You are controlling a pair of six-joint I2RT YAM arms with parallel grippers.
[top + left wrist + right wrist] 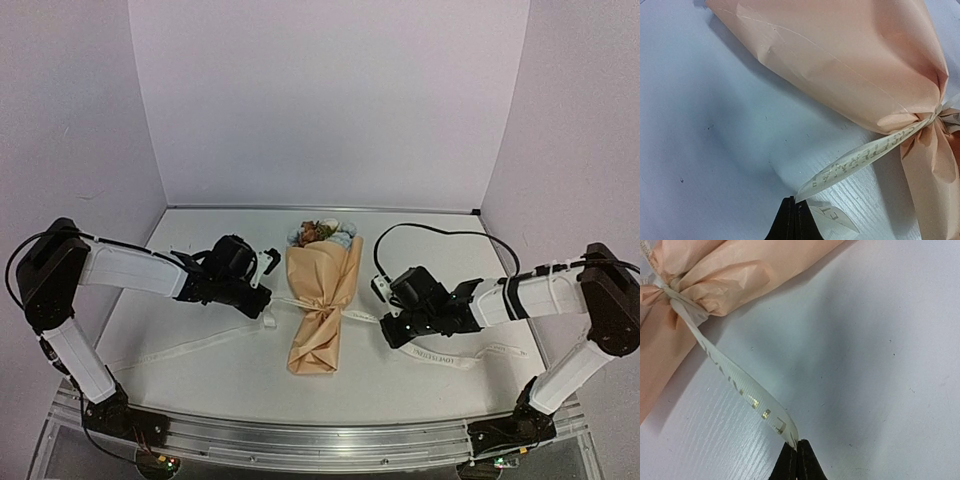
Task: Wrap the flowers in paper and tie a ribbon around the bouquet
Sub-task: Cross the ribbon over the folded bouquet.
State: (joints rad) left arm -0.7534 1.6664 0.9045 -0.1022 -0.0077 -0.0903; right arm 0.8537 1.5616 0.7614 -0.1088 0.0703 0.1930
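The bouquet (322,300) lies in the middle of the white table, a tan paper (850,65) cone with flowers (322,234) showing at its far, wide end. The cream ribbon (865,159) with printed lettering is cinched round the cone's narrow waist. My left gripper (268,298), to the left of the bouquet, is shut on one ribbon strand, which runs taut to the waist. On the other side, the right gripper (385,322) is shut on the other strand of ribbon (740,385), also taut. In the wrist views both pairs of fingertips (794,205) (797,446) pinch the ribbon.
Loose ribbon tails trail over the table, one toward the near left (190,348) and one toward the near right (445,356). A black cable (440,235) loops over the table behind the right arm. Lilac walls close in the back and sides.
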